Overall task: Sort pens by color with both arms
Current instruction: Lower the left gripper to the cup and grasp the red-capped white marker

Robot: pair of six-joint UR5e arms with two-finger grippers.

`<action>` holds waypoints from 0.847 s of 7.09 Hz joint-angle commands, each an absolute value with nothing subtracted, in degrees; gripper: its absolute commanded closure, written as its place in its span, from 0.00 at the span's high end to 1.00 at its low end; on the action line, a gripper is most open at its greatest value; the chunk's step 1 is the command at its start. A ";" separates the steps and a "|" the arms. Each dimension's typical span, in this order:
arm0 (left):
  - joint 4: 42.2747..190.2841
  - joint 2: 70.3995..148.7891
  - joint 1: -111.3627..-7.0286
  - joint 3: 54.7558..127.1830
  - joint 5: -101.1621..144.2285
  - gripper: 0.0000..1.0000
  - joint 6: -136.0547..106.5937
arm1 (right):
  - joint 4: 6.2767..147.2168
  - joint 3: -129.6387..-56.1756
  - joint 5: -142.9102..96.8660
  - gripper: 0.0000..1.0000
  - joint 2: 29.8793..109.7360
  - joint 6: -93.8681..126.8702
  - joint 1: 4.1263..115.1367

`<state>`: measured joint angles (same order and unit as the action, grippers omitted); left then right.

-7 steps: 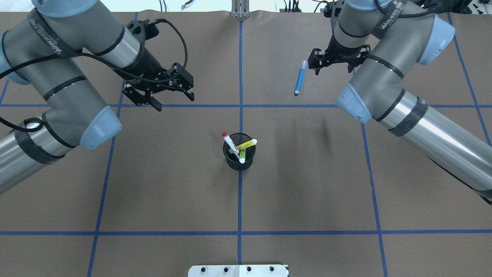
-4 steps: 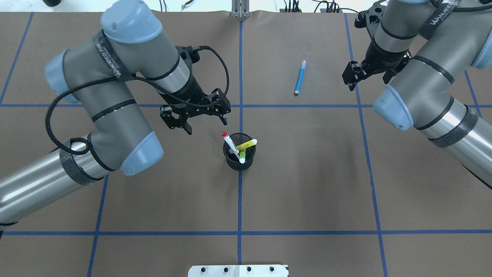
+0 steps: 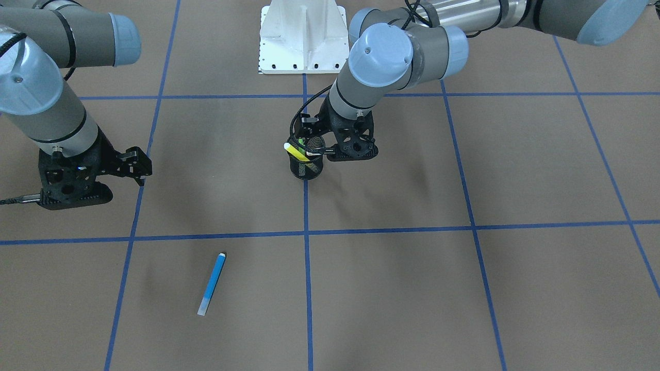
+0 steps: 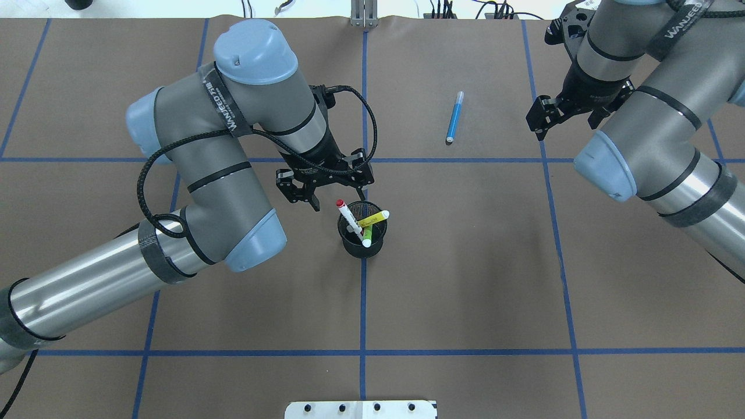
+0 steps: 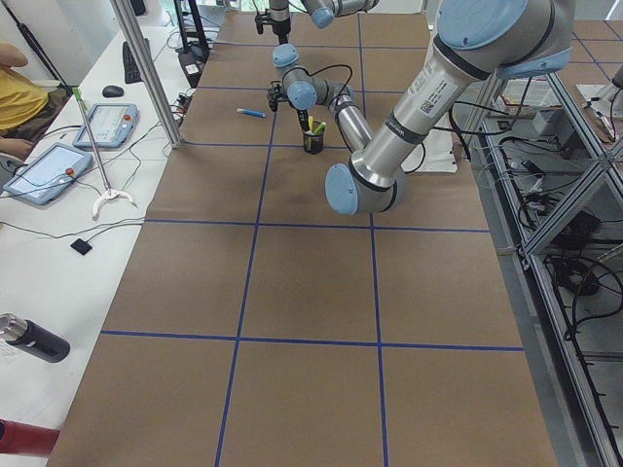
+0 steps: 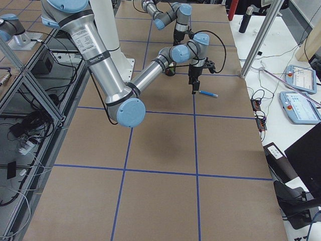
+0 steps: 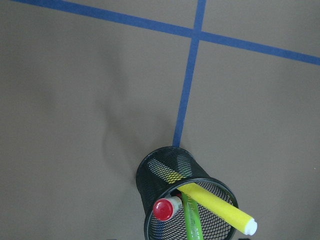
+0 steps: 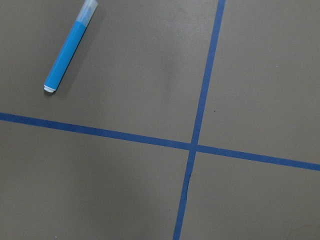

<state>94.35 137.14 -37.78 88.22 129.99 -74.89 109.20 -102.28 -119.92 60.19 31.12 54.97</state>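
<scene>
Roughly in the middle of the brown paper-covered table (image 4: 465, 279), right on the centre tape line, a black mesh cup (image 4: 349, 249) is parked with three pens in it. The white-barrelled pen with the red cap (image 4: 348, 216) is leaned toward the left arm's side, and the yellow marker pen (image 4: 375, 219) and green marker pen (image 4: 367, 234) are crossed against it.

Just past the cup, the left arm's black two-finger gripper (image 4: 339, 198) is held over the rim beside the red cap, jaws spread wide and nothing in them. So the step in hand looks like the red-capped pen being picked.

Tbh the tidy way: the jaws should be lined up across the barrel just under the cap, and the pen should be drawn out along its own lean. Otherwise the light cup could easily be tipped or dragged, or the other two pens snagged.

Further out, toward the far edge and right of the centre line, the slim blue marker pen (image 4: 453, 118) is laid flat on the paper. Nearer the far right corner, the right arm's black gripper (image 4: 566, 121) is held apart from that pen, also spread and empty.
</scene>
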 commanded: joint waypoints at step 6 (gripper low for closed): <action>95.19 137.29 -37.71 85.17 129.99 0.37 -72.25 | 108.90 -101.69 -119.71 1.00 60.29 31.20 54.76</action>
<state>95.18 137.28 -37.77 85.25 129.96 -72.31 108.90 -101.76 -119.72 60.26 31.20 54.81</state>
